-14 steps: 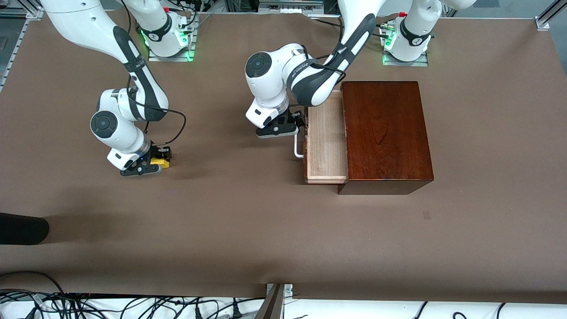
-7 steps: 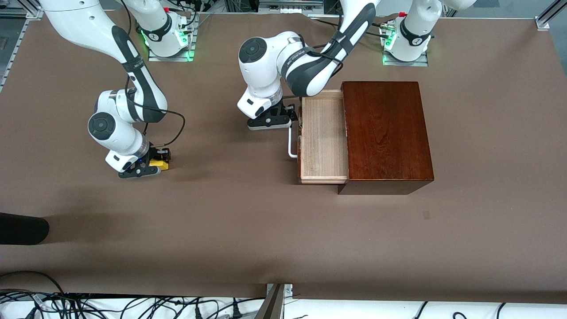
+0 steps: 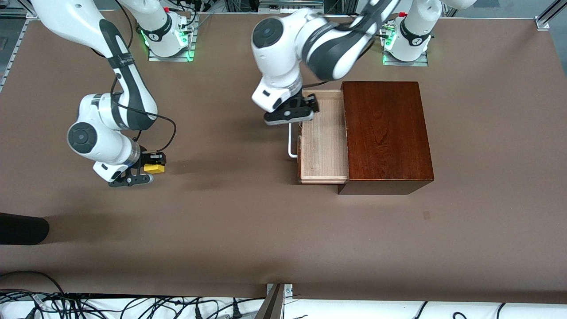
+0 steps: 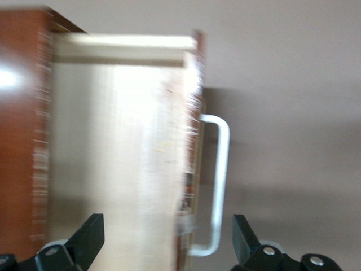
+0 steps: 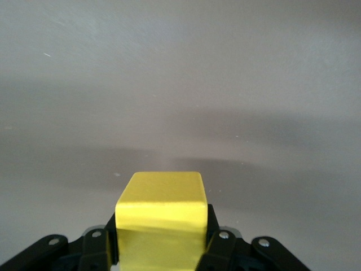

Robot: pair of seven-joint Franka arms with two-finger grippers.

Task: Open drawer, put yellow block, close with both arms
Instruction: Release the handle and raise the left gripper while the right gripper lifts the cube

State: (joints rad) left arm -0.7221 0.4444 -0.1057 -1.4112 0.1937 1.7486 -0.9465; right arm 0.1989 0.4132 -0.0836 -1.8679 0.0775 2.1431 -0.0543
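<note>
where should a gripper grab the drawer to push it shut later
Take the white U-shaped handle on the drawer front, coming from the right arm's end of the table. The bar stands clear of the dark front panel, so fingers can close across it. The open left gripper hangs above it.

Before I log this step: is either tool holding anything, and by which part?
The right tool grips the yellow block by two opposite side faces, over the table. The left tool, open above the drawer, holds nothing.
</note>
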